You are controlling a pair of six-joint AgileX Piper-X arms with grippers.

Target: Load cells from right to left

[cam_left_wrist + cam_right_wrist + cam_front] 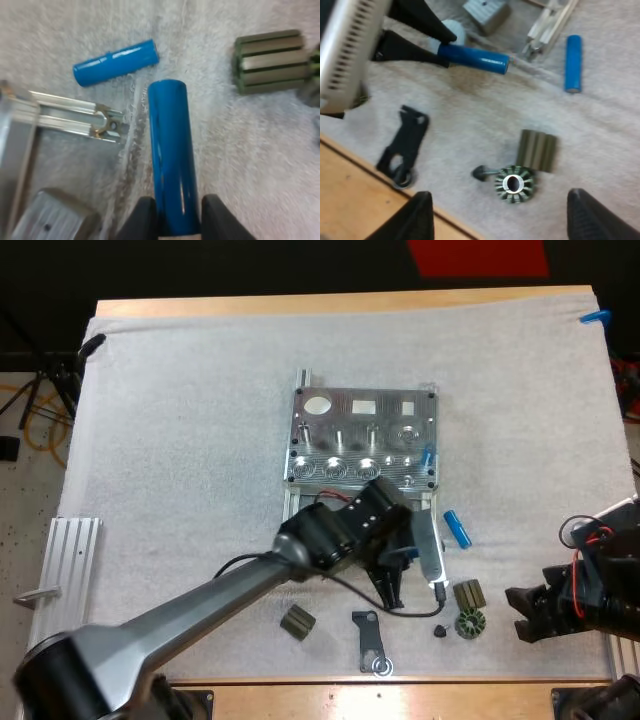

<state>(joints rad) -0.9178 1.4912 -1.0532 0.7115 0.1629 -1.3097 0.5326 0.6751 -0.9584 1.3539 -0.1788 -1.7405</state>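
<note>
Just in front of the metal fixture [365, 440], my left claw [392, 588] is clamped on a blue cylinder [169, 160]. The two black fingers [142, 222] press its near end from both sides, so the gap between them is only as wide as the cylinder. The cylinder is smooth, glossy and round-ended, and it sticks out past the fingertips over the mat [180, 440], which is white with a nubbly, towel-like weave. From the right wrist view, the left claw [437, 47] holds that cylinder [475, 57] roughly level, its free end near the tip of a ribbed aluminium rail [550, 22].

A second blue cylinder [457, 529] lies loose on the mat just beside the fixture's front right corner. It has the same shiny finish, with a slight step along its length. The fixture is a bright machined plate with round and square openings and a row of round sockets.

My right claw [520, 613] hangs near the mat's right front with its fingers [417, 217] spread wide, touching nothing. Near it sit a ribbed grey-green block [469, 593], a round finned part [469, 622] with a shiny bore, a small dark knob [440, 630] and a flat black bracket [372, 640].
</note>
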